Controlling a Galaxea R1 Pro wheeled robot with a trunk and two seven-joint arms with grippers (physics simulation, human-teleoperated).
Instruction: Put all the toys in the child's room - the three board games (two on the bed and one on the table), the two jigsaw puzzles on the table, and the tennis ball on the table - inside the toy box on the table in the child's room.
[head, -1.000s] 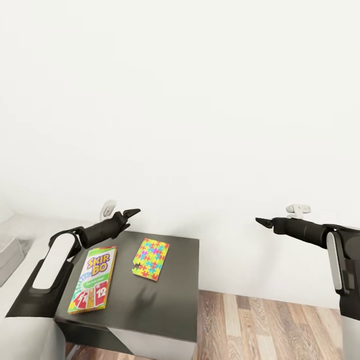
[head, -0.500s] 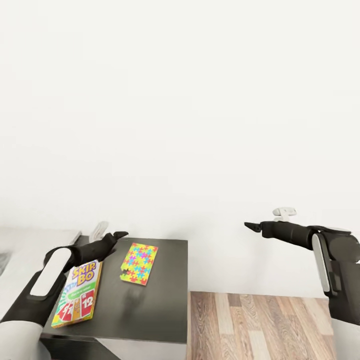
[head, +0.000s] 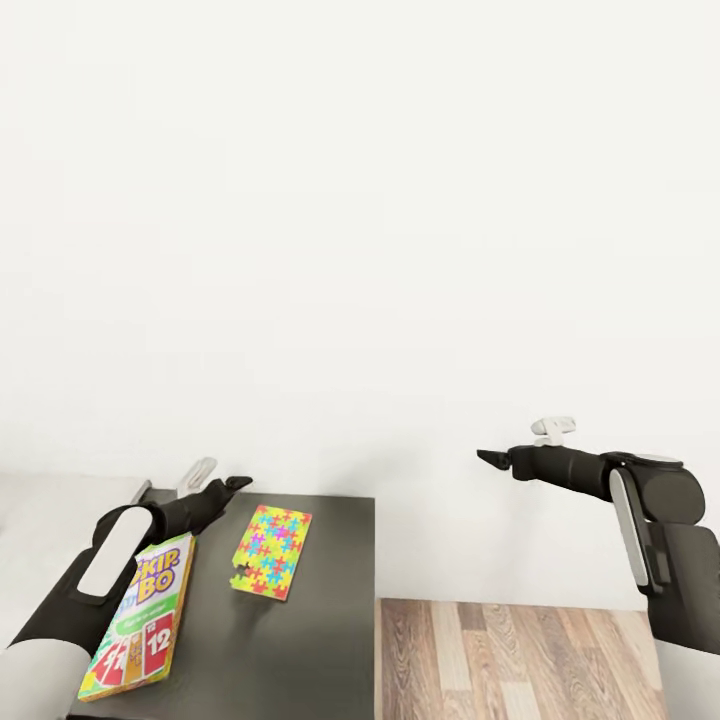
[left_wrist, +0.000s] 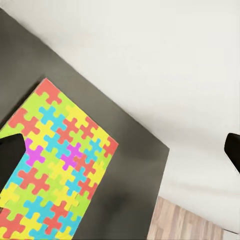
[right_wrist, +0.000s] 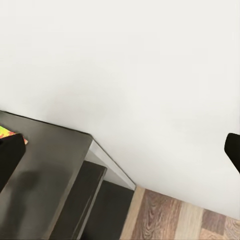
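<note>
Desk: dark grey desk section (head: 290, 640) stood against the white wall.
Toys: green-white-red "SKIP-BO" box (head: 138, 632) and multicolour jigsaw-patterned box (head: 272, 551) lay flat there, apart.
Left gripper (head: 236, 484): spread wide, empty, above the desk.
Right gripper (head: 490, 459): spread wide, empty, over the floor.

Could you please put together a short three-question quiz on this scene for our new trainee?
1. True or false: the puzzle box lies flat on the dark desk.
2. Which item lies partly under the left arm in the head view? A) the SKIP-BO box B) a tennis ball C) a tray
3. Fill in: the right tool hangs in front of the white ____ and holds nothing.

Key:
1. True.
2. A.
3. wall. In both wrist views the fingertips sit far apart, so the left tool and the right one are open.
</note>
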